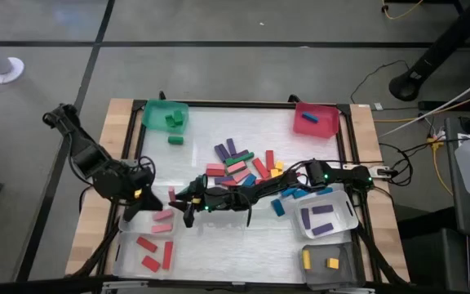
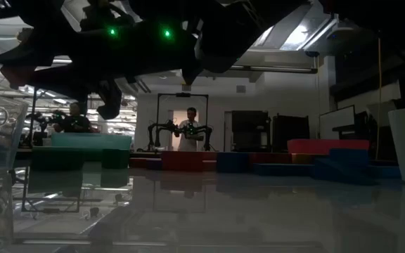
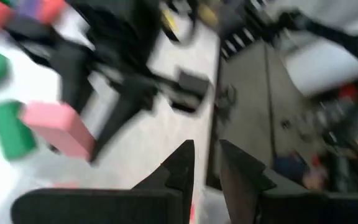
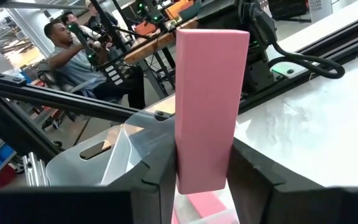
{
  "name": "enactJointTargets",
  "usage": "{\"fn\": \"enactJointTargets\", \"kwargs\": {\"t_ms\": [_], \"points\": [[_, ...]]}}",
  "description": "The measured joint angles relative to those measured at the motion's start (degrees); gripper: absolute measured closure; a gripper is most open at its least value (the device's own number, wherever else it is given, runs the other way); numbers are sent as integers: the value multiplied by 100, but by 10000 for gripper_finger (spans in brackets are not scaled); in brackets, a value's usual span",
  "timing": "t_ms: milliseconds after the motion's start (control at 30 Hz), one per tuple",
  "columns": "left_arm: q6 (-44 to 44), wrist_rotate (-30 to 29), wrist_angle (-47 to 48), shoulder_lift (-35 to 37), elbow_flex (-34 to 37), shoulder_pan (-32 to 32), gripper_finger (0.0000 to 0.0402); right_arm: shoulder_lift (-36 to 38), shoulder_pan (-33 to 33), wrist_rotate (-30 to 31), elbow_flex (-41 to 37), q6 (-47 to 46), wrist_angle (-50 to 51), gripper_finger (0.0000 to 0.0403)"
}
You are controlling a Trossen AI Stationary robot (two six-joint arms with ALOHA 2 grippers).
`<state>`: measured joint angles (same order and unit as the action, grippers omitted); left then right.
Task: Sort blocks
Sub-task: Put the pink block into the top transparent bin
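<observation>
A pile of mixed blocks [image 1: 239, 167] lies at the table's middle. My right arm reaches across to the near left, and its gripper [image 1: 179, 199] [image 4: 207, 180] is shut on a pink block [image 4: 210, 99] [image 3: 58, 127]. Two more pink blocks [image 1: 162, 221] lie in a clear bin just before it. My left gripper [image 1: 141, 198] [image 3: 207, 165] hangs beside it on the left, its fingers a narrow gap apart with nothing between them. My right gripper pinches the pink block's lower part [image 4: 207, 165] between its two fingers [image 4: 157, 180], on the two long faces. The fingers come in about level from the table's right. The block stands on end above the fingers, lifted clear of the table.
A clear bin [image 1: 129, 260] with red and pink blocks stands at the near left. Far back are a green bin [image 1: 152, 108] with green blocks and a red bin [image 1: 326, 124] holding a blue block. Near right are a clear bin [image 1: 345, 219] with purple blocks and a grey bin [image 1: 318, 276] with yellow ones.
</observation>
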<state>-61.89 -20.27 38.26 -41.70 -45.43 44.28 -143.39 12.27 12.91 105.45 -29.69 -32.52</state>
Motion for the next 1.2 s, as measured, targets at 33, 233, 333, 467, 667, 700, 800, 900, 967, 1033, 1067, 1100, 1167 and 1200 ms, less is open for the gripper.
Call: {"fn": "enactJointTargets", "kwargs": {"t_ms": [33, 233, 333, 467, 667, 700, 800, 900, 967, 1033, 1067, 1100, 1167, 1200], "points": [[-88, -130, 0, -33, 0, -29, 343, 0, 2, 0, 0, 0, 10, 283], [-219, -130, -26, -180, 0, -115, 343, 2, 7, -12, 0, 1, 71, 283], [-8, -125, -29, -194, 0, -143, 343, 2, 7, -114, 0, 2, 169, 283], [782, -118, -45, -191, 0, -203, 343, 4, 7, -494, 0, 2, 283, 283], [2203, -118, -67, -191, 0, -281, 343, 11, 7, -1122, 2, 2, 274, 283], [2488, -123, -71, -191, 0, -281, 343, 11, 7, -1146, 2, 0, 272, 283], [3218, -114, -80, -191, 0, -277, 343, 11, 8, -1150, 2, 0, 269, 283], [3630, -114, -76, -194, 0, -276, 343, 11, 9, -1150, 2, -76, 269, 283], [3637, -119, -4, -208, 0, -278, 343, 11, 7, -1149, 4, -180, 266, 283], [3553, -125, 109, -289, 0, -308, 343, 11, 7, -1147, 2, -184, 268, 283], [3505, -130, 138, -342, 0, -333, 343, 11, 7, -1147, 3, -186, 268, 283], [3469, -131, 196, -399, 0, -353, 343, 11, 7, -1147, 4, -186, 266, 283], [3496, -132, 211, -525, 0, -411, 343, 11, 7, -1147, 2, -196, 267, 283], [3540, -130, 183, -601, 0, -448, 343, 11, 7, -1147, 2, -197, 268, 283]]}}
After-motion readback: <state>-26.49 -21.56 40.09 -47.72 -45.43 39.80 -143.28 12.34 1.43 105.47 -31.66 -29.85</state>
